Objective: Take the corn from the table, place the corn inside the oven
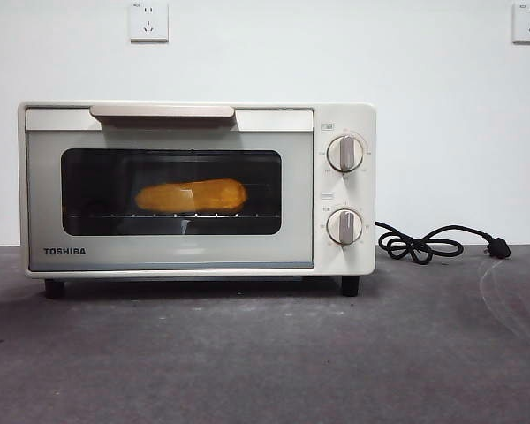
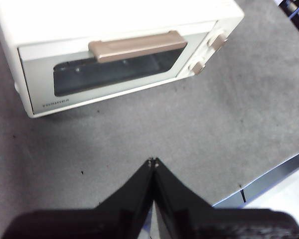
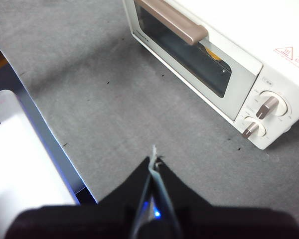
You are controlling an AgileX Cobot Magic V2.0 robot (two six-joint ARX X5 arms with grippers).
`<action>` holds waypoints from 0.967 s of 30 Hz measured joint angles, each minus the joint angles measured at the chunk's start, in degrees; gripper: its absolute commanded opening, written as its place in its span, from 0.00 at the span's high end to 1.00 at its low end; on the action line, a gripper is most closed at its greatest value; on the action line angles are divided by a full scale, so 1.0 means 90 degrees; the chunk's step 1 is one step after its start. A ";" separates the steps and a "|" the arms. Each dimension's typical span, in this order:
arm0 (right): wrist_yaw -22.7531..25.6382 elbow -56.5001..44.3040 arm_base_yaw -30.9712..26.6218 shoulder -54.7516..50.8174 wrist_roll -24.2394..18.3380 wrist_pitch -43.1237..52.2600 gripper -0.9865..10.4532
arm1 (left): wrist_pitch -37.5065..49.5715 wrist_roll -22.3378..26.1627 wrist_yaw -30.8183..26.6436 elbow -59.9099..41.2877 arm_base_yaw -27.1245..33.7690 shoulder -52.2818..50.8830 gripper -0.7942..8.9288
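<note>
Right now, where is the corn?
In the front view the corn lies on the rack inside the closed oven, behind the dark glass window, left of the two knobs.

The oven (image 1: 197, 190) is set on the table (image 1: 265, 353), toward its far edge, with the door shut. The corn (image 1: 192, 195) is laid lengthwise on the rack inside, behind the window. A power cord (image 1: 428, 243) is coiled on the table just beside the oven's knob side.

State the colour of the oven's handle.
Beige-tan, on the cream-white oven; the handle shows best in the left wrist view.
</note>
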 measured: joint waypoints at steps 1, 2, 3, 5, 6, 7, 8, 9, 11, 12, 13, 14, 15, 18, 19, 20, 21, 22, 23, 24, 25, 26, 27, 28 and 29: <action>0.0000 -0.0002 0.0000 0.0000 0.0000 0.0000 0.91 | 0.0002 0.0000 0.0000 0.0002 0.0000 0.0131 0.92; 0.0002 0.0000 0.0000 0.0000 0.0000 0.0000 0.91 | 0.0002 0.0000 0.0000 0.0002 -0.0012 0.0228 0.92; 0.0000 0.0000 0.0000 0.0000 0.0000 0.0000 0.91 | 0.0010 -0.0002 -0.0010 0.0002 -0.0036 0.0299 0.92; 0.0000 0.0000 0.0000 0.0000 0.0000 0.0000 0.91 | 0.0117 -0.0019 -0.0151 -0.0010 -0.0063 0.0452 0.92; 0.0000 0.0000 0.0000 0.0000 0.0000 -0.0002 0.91 | 0.0182 -0.0022 -0.0199 -0.0015 -0.0063 0.0444 0.92; 0.0000 -0.0002 0.0000 0.0000 0.0000 -0.0017 0.91 | 0.0248 -0.0027 -0.0223 -0.0015 -0.0070 0.0389 0.92; 0.0000 0.0000 0.0000 0.0000 0.0000 -0.0024 0.91 | 0.0306 -0.0039 -0.0231 -0.0012 -0.0075 0.0308 0.92; 0.0010 0.0000 -0.0005 0.0000 0.0000 -0.0022 0.91 | 0.0350 -0.0041 -0.0231 -0.0012 -0.0075 0.0236 0.92; 0.0010 0.0000 -0.0010 0.0000 0.0000 -0.0022 0.91 | 0.0537 -0.0044 -0.0231 -0.0012 -0.0075 0.0107 0.92; 0.0007 -0.0002 -0.0010 0.0000 0.0000 -0.0022 0.91 | 0.0665 -0.0044 -0.0233 -0.0012 -0.0075 0.0066 0.92; 0.0005 0.0000 -0.0010 0.0000 0.0000 -0.0022 0.91 | 0.0930 -0.0061 -0.0236 -0.0012 -0.0092 -0.0007 0.92; 0.0005 0.0000 -0.0010 0.0000 0.0000 -0.0022 0.91 | 0.1214 -0.0102 -0.0238 -0.0015 -0.0126 -0.0097 0.92; 0.0005 0.0000 -0.0010 0.0000 0.0000 -0.0024 0.91 | 0.1625 -0.0134 -0.0238 -0.0049 -0.0177 -0.0160 0.92; 0.0005 -0.0002 -0.0010 0.0000 0.0000 -0.0022 0.91 | 0.3344 -0.0282 -0.0240 -0.0457 -0.0367 -0.0566 0.92; 0.0010 0.0000 -0.0012 0.0000 0.0000 -0.0022 0.91 | 0.4107 -0.0318 -0.0238 -0.0733 -0.0423 -0.0792 0.92; 0.0012 0.0000 -0.0017 0.0000 0.0000 -0.0022 0.91 | 0.4677 -0.0328 -0.0221 -0.0967 -0.0452 -0.0962 0.92; 0.0012 0.0000 -0.0017 0.0000 0.0000 -0.0022 0.91 | 0.5234 -0.0333 -0.0182 -0.1226 -0.0457 -0.1117 0.92; 0.0010 0.0000 -0.0015 0.0000 0.0000 -0.0024 0.91 | 0.5841 -0.0335 -0.0160 -0.1557 -0.0457 -0.1333 0.92; 0.0010 0.0000 -0.0015 0.0000 0.0000 -0.0024 0.91 | 0.6390 -0.0338 -0.0160 -0.1906 -0.0457 -0.1559 0.92; 0.0007 -0.0002 -0.0015 0.0000 0.0000 -0.0022 0.91 | 0.6839 -0.0335 -0.0163 -0.2225 -0.0452 -0.1744 0.92; 0.0010 -0.0002 -0.0015 0.0000 0.0000 -0.0022 0.91 | 0.7317 -0.0333 -0.0175 -0.2618 -0.0425 -0.1938 0.92; 0.0010 0.0000 -0.0015 0.0000 0.0000 -0.0022 0.91 | 0.7754 -0.0330 -0.0219 -0.3045 -0.0369 -0.2110 0.92; 0.0010 -0.0002 -0.0015 0.0000 0.0000 -0.0022 0.91 | 0.8092 -0.0333 -0.0294 -0.3429 -0.0313 -0.2242 0.92; 0.0010 -0.0002 -0.0015 0.0000 0.0000 -0.0024 0.91 | 0.8444 -0.0330 -0.0420 -0.3888 -0.0245 -0.2380 0.92; 0.0010 0.0000 -0.0017 0.0000 0.0000 -0.0024 0.91 | 0.8757 -0.0333 -0.0585 -0.4347 -0.0180 -0.2528 0.92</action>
